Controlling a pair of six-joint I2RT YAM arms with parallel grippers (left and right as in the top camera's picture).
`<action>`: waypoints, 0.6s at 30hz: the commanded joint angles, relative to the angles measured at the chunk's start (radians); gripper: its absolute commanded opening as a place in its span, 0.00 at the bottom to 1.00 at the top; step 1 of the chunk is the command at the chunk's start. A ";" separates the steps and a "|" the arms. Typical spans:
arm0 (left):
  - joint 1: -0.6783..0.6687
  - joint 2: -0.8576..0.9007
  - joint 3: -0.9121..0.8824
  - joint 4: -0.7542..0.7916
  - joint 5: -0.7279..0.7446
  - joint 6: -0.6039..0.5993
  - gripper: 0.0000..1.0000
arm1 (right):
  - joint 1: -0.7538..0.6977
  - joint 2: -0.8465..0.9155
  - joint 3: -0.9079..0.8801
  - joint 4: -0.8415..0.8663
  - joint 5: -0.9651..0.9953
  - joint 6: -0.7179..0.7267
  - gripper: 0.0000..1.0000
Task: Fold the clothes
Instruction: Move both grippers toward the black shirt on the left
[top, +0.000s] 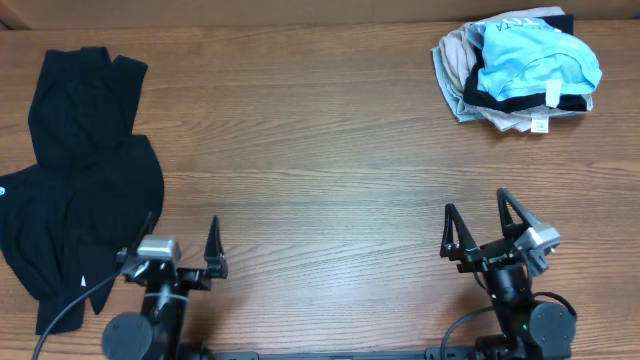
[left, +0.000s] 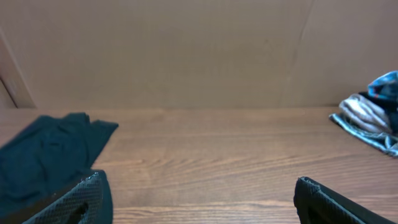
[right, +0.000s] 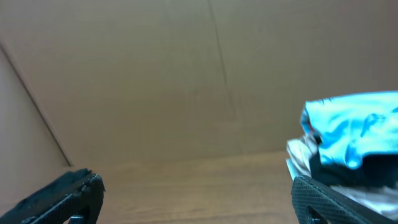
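Black clothes: left side of the overhead frame, from the upper left corner down to the lower left; limp, rumpled, unfolded, flat on the table; lower edge close to the left arm's base.
Marks on black clothes: small white tag near the lower edge; a white spot at the far left border, too small to read.
Black clothes, left wrist view: dark heap at left of frame, just beyond the near finger.
Left gripper: lower left of overhead frame, jaws spread wide, nothing between them, not touching the cloth as far as can be told.
Left gripper, own camera: both fingers at the bottom corners, bare wood between.
Right gripper: lower right of overhead frame, jaws released and wide, holding nothing.
Right gripper, own camera: fingers at the bottom corners, well apart.
Light blue garment: upper right of overhead frame, black trim, topmost on a small pile.
Beige garment: beneath and left of the blue one, touching it.
Table: brown wood grain.
Backdrop: plain brown board behind the table's far edge.
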 joint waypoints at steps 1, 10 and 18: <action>0.006 -0.002 0.099 -0.039 0.000 0.018 1.00 | 0.005 0.000 0.080 -0.021 -0.024 -0.019 1.00; 0.006 0.165 0.296 -0.156 0.003 0.004 1.00 | 0.005 0.171 0.276 -0.109 -0.100 -0.053 1.00; 0.006 0.452 0.493 -0.337 0.009 0.011 1.00 | 0.005 0.435 0.491 -0.256 -0.172 -0.076 1.00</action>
